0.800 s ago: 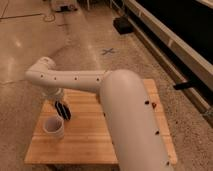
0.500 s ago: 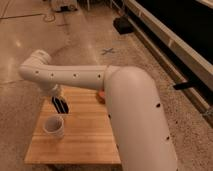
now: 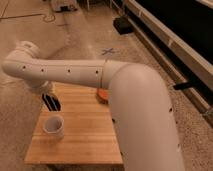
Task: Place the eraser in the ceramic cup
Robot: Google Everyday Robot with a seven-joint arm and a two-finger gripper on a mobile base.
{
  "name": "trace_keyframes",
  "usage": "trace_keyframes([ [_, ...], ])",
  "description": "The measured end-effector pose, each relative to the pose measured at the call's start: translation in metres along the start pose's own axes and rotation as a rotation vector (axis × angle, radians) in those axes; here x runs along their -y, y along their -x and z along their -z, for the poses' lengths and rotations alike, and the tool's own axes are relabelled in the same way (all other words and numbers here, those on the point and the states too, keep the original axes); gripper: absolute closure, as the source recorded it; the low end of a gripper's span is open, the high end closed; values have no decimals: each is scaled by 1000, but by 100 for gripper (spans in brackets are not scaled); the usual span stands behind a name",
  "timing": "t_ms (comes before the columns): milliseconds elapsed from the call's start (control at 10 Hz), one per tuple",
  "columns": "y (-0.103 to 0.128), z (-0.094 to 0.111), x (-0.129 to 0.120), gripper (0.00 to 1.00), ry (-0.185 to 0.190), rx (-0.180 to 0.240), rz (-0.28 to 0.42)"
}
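Note:
The white ceramic cup (image 3: 53, 127) stands upright on the left part of the wooden table (image 3: 85, 135). My gripper (image 3: 51, 103) hangs from the white arm (image 3: 75, 72) just behind and above the cup's rim, pointing down, close to the table's left edge. I cannot make out an eraser in or near the gripper. A small orange-brown object (image 3: 103, 95) lies on the table's far side, partly hidden by my arm. The cup's inside partly shows.
My thick white arm (image 3: 142, 125) covers the right half of the table. A dark box (image 3: 121, 25) and a blue tape cross (image 3: 107, 51) are on the floor behind. A long dark counter (image 3: 175, 35) runs along the right.
My arm has swung left and the gripper has shifted slightly left and up, staying behind the cup. The cup has not moved.

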State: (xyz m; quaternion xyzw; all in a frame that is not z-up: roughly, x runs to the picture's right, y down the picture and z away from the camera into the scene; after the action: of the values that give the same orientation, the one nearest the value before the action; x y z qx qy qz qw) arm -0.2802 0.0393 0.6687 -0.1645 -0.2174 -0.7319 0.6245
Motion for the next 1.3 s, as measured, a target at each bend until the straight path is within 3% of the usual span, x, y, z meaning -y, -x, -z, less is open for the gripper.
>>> trace_keyframes([
  [500, 29, 27, 20, 96, -12, 28, 46],
  [700, 42, 21, 19, 76, -5, 68, 54],
  [1000, 58, 5, -4, 45, 19, 120, 8],
  [1200, 63, -2, -15, 26, 33, 130, -18],
  [1300, 63, -4, -18, 21, 36, 132, -21],
])
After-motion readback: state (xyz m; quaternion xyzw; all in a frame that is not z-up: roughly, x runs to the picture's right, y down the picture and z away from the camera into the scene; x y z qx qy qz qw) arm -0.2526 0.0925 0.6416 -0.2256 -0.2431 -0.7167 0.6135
